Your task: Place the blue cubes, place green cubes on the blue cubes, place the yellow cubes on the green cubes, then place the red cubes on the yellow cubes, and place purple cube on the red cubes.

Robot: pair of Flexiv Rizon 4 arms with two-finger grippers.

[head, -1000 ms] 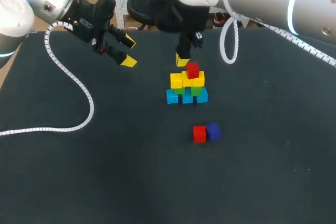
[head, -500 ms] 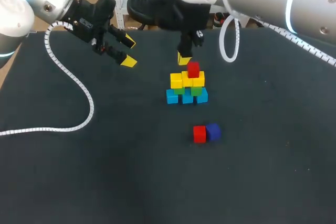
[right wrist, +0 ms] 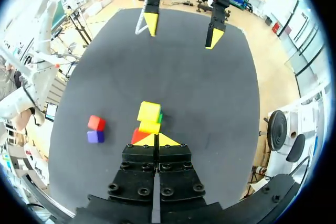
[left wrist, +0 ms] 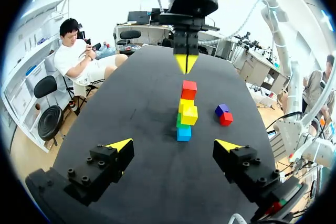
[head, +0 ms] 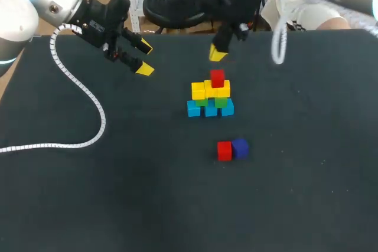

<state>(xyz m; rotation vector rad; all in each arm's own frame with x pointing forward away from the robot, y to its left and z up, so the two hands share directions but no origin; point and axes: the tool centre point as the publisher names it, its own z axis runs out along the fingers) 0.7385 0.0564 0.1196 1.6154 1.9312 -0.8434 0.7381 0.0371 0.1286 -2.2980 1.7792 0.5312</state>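
The light is bright and even, and it comes from above. The matte black table (head: pixel 118 205) stays dull under it. The stack of coloured cubes (left wrist: pixel 185 111) throws only a faint, soft shadow beside it. The glossy white and silver left arm (head: pixel 29 4) shows strong glare.

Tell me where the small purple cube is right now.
In the head view, the small purple cube lies just right of centre, touching a loose red cube on its left, nearer the camera than the cube stack.
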